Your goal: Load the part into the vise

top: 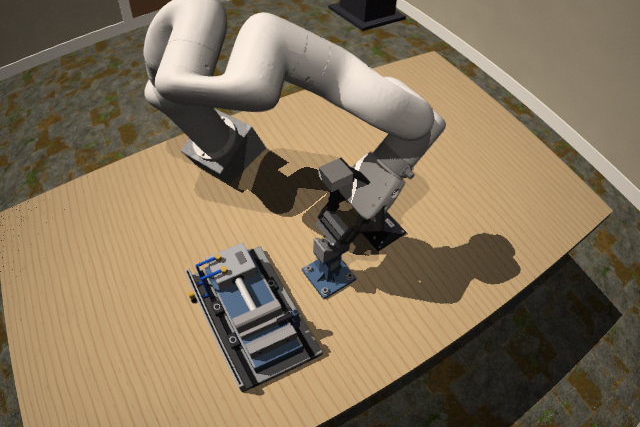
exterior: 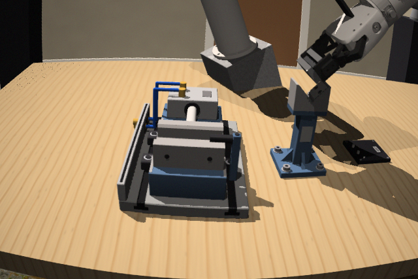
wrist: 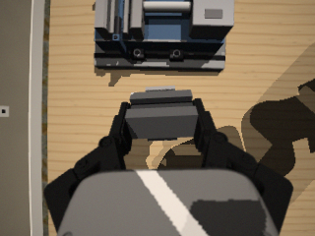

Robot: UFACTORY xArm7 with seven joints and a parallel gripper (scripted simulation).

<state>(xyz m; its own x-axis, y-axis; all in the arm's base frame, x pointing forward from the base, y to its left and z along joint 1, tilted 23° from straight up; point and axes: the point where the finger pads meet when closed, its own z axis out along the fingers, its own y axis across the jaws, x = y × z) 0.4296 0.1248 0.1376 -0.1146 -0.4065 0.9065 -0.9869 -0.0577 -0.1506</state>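
The claw (wrist: 161, 123) grips the block (wrist: 161, 119) just above the V-shaped rest (exterior: 307, 98) — plate (exterior: 366, 151) vacated, vise (exterior: 187, 147) loading not yet done.

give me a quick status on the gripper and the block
Gripper shut on the block. Block off the infeed plate, held just above the V-block. Vise open, nothing between its jaws.

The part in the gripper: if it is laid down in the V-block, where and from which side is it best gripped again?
Probably from above, across the middle of the part's two long flat sides. The gripper spans its length here, and the V-block's walls leave only its top open.
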